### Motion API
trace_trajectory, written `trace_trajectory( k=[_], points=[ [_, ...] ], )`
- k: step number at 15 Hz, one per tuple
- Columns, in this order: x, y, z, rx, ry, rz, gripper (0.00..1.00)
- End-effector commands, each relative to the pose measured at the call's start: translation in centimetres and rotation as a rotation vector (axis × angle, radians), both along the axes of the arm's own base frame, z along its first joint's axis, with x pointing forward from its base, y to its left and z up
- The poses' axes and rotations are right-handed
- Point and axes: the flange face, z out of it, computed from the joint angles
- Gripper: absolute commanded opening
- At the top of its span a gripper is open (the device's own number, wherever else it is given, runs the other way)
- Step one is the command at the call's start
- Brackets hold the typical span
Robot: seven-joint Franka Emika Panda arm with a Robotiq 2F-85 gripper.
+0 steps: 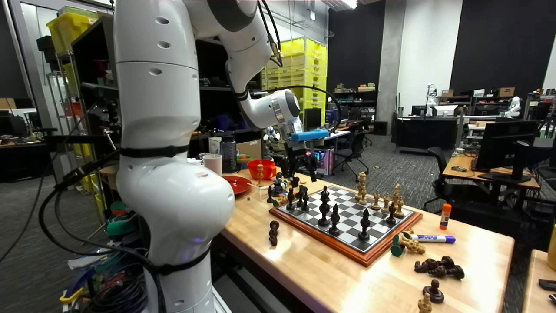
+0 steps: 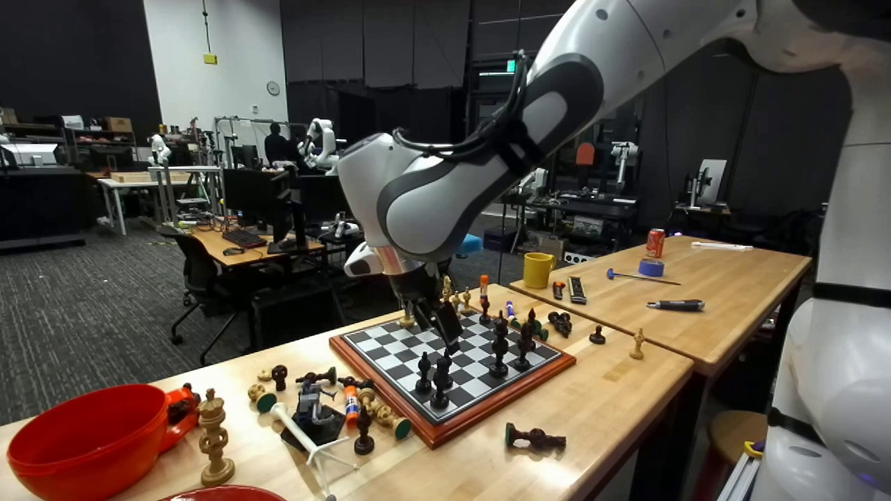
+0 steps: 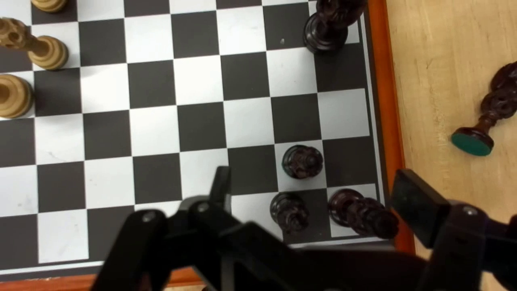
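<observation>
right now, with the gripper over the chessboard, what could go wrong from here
The open gripper hangs over three dark chess pieces standing close together at a corner of the chessboard, so coming down might topple one, or closing could catch two at once. The dark piece lying on its side on the table might roll if nudged.

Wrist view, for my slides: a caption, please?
Open gripper framing three dark chess pieces near a corner of the chessboard.
</observation>
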Motion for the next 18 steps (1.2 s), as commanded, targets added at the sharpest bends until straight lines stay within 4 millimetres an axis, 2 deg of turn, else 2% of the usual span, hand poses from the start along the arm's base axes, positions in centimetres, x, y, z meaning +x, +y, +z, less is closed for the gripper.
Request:
trace_trajectory(
  k=[1, 3, 4, 6, 9, 13, 14, 15, 16, 18],
  points=[
    [-0.9, 0.8, 0.8, -0.015, -0.022, 0.004, 0.96],
    [-0.9, 1.3, 0.6, -0.015, -0.024, 0.008, 0.71],
    [-1.0, 1.5, 0.6, -0.013, -0.024, 0.012, 0.71],
    [-1.0, 1.8, 0.6, -0.013, -0.027, 0.017, 0.62],
    [-0.9, 2.2, 0.4, -0.017, -0.028, 0.025, 0.54],
    [-0.9, 2.5, 0.1, -0.024, -0.024, 0.032, 0.63],
    [-0.9, 2.5, 0.1, -0.025, -0.024, 0.033, 0.63],
    [-1.0, 2.5, 0.1, -0.026, -0.024, 0.034, 0.68],
    [-1.0, 2.5, 0.1, -0.026, -0.024, 0.035, 0.65],
    [-1.0, 2.6, 0.1, -0.026, -0.025, 0.036, 0.66]
  ],
)
